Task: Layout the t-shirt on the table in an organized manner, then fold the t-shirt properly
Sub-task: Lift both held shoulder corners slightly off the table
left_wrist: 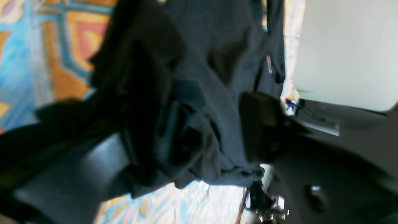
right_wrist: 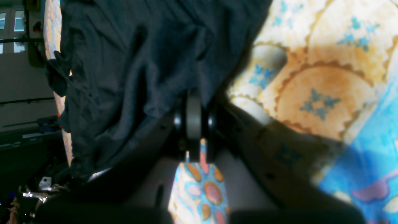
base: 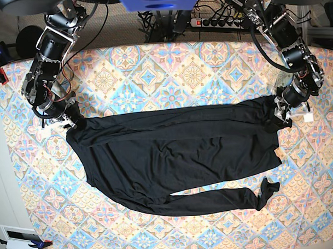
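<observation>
A: Report the largest item first.

B: The wide surface, covered in cloth patterned with pastel pink, blue and cream diamond tiles, fills the base view.

A: Location of the garment?

B: The plain black long-sleeved t-shirt of thin, soft fabric lies spread across the middle of the surface, long axis side to side. One sleeve runs along its near edge and ends in a small crumpled cuff at the view's right; the far edge carries a long fold.

A: Right pincer status?

B: The right pincer sits at the shirt's corner on the base view's left. Its jaws are pressed together on the black fabric — the wrist view shows cloth bunched between them.

A: Left pincer status?

B: The left pincer sits at the opposite end of the shirt, on the base view's right. In its wrist view one dark finger lies against gathered fabric; the frame is blurred, but the jaws are spread, not pinching.
</observation>
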### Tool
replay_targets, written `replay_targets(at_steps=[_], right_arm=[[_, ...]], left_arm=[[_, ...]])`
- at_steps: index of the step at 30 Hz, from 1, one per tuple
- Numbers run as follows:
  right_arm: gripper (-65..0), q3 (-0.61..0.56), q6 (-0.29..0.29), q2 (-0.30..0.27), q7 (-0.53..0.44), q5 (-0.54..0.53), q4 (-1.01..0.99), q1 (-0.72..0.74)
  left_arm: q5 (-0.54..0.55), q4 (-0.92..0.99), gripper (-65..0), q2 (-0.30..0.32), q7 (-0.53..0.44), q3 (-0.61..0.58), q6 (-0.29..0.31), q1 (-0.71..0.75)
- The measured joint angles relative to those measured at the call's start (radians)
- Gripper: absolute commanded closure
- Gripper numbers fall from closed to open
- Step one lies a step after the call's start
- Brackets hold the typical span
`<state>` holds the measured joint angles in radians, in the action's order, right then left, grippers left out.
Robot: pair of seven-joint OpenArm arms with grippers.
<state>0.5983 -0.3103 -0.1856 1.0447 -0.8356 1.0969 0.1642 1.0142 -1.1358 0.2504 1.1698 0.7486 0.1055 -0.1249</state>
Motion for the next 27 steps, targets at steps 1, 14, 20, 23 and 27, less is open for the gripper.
replay_targets(at_steps=[1,14,20,23,27], right_arm=[[0.0,0.000,0.000,0.000,0.000,0.000,0.000,0.000],[0.0,0.000,0.000,0.000,0.000,0.000,0.000,0.000],[0.0,0.000,0.000,0.000,-0.002,0.000,0.000,0.000],[0.0,0.000,0.000,0.000,-0.001,0.000,0.000,0.000],[0.0,0.000,0.000,0.000,-0.002,0.000,0.000,0.000]], left_arm=[[0.000,0.000,-50.4,0.007,0.027,0.000,0.000,-0.003],[0.204,-0.002,-50.4,0.088,0.051,0.000,-0.004,0.100],[0.238,-0.003,-50.4,0.087,0.043,0.002,0.002,0.174],[0.239,-0.005,-50.4,0.090,0.051,0.003,-0.001,0.183],[0.245,-0.006,-50.4,0.090,0.050,0.003,-0.001,0.193]])
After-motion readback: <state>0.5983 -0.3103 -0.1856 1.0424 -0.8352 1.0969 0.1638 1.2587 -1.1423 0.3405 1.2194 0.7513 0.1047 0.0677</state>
